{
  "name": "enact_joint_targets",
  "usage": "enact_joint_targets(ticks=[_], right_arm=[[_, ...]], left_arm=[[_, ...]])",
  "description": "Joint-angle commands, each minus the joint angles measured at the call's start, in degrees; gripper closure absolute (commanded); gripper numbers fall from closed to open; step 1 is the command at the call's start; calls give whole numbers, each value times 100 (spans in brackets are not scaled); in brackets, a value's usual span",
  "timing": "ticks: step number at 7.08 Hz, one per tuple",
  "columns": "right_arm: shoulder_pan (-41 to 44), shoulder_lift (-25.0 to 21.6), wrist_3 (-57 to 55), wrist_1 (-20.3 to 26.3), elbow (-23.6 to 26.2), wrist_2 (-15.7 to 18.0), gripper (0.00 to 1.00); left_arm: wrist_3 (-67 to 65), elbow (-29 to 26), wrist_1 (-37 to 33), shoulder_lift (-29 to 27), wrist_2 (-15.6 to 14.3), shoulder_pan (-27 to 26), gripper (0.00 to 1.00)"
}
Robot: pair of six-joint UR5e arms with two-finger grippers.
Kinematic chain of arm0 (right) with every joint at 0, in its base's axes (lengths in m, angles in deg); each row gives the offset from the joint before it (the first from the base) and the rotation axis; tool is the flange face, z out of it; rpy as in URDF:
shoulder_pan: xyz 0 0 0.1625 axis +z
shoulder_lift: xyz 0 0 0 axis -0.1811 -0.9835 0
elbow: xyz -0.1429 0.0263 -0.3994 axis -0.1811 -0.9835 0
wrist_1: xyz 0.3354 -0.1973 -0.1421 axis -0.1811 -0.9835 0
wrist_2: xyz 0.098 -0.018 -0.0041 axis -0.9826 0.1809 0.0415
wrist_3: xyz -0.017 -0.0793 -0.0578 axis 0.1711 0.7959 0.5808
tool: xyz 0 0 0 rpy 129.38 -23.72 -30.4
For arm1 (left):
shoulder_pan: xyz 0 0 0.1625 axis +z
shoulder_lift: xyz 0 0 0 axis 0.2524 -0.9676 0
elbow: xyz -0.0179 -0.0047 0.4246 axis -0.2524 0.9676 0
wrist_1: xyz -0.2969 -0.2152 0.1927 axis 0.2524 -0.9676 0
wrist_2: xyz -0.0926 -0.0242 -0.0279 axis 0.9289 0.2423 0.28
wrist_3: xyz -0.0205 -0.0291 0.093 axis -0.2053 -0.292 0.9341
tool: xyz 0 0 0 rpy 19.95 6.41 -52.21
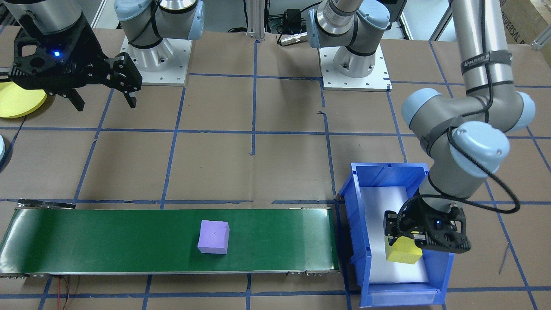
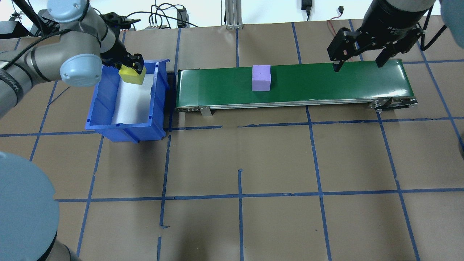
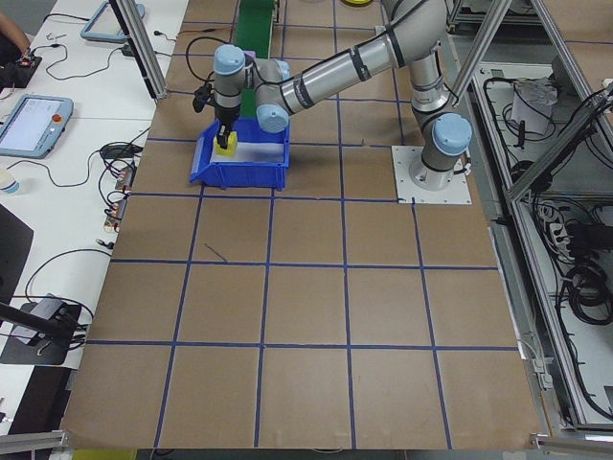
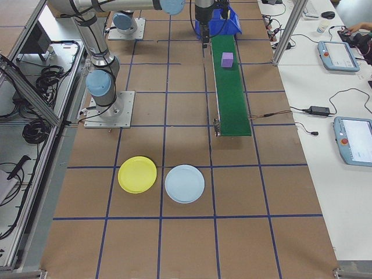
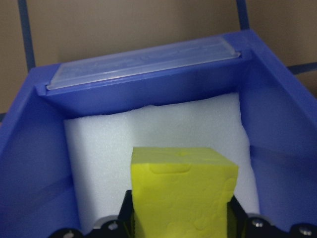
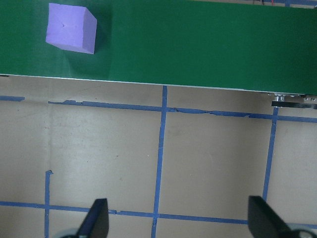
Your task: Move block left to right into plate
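My left gripper [image 2: 133, 69] is shut on a yellow block [image 1: 403, 255] inside the blue bin [image 2: 159, 94], at the bin's end farthest from the robot. The left wrist view shows the yellow block [image 5: 183, 193] between the fingers over the bin's white foam lining. A purple block [image 2: 261, 78] sits near the middle of the green conveyor belt [image 2: 326, 79]. My right gripper [image 2: 359, 65] hangs open and empty over the bare table on the robot's side of the belt, and the purple block [image 6: 71, 28] shows at the top left of its wrist view. A yellow plate [image 4: 137, 174] and a light blue plate [image 4: 185, 183] lie on the table beyond the belt's right end.
The yellow plate [image 1: 17, 101] is partly hidden behind the right wrist in the front-facing view. The two arm bases [image 1: 355, 64] stand on white mounts at the robot's side. Brown paper with blue tape lines covers the table. Tablets and cables lie on a side bench [image 4: 343, 58].
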Motion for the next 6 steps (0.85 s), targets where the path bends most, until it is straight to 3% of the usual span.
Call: enact_joint_targets(ticks=[1, 3, 6], right_arm=[[0, 0, 0, 0, -6, 4, 0], [-9, 0, 0, 0, 3, 4, 0], [-9, 0, 0, 0, -6, 31, 0]], left_arm=[[-689, -18, -19, 617, 1018, -162, 58], [-1429, -18, 26, 610, 998, -740, 58], [-2215, 131, -27, 110, 1025, -1163, 58]])
